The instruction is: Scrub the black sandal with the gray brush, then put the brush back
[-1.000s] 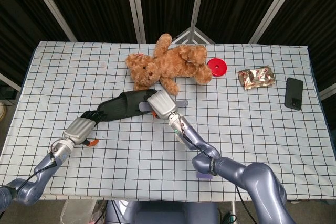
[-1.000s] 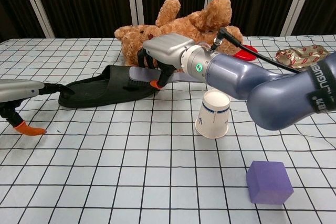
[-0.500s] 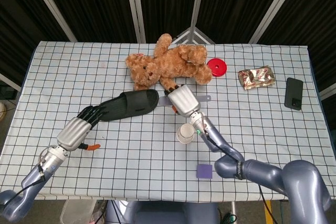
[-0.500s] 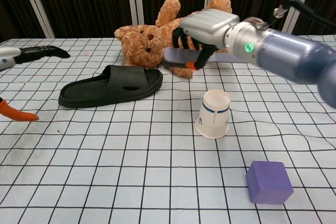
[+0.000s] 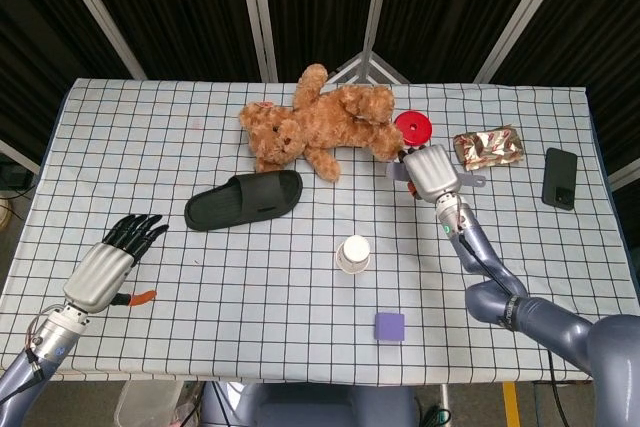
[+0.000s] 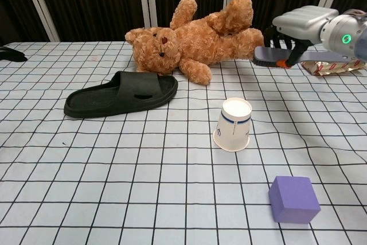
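The black sandal (image 5: 243,199) (image 6: 122,93) lies flat on the checked cloth, left of centre, with nothing touching it. My right hand (image 5: 430,172) (image 6: 298,27) hangs over the right side of the table near the bear's feet and grips the gray brush (image 5: 470,180) (image 6: 274,55), whose ends stick out on both sides of the fingers. My left hand (image 5: 105,262) hovers at the near left corner with its fingers (image 5: 138,231) spread and nothing in it; in the chest view only its dark fingertips (image 6: 11,54) show at the left edge.
A brown teddy bear (image 5: 325,122) lies behind the sandal. An upturned paper cup (image 5: 352,253) and a purple block (image 5: 389,326) stand in front. A red disc (image 5: 412,128), a foil packet (image 5: 488,147) and a black phone (image 5: 560,178) lie at the right.
My right hand has carried the brush from the sandal rightward, past the bear's feet. My left hand has let go of the sandal's heel and drawn back to the near left corner.
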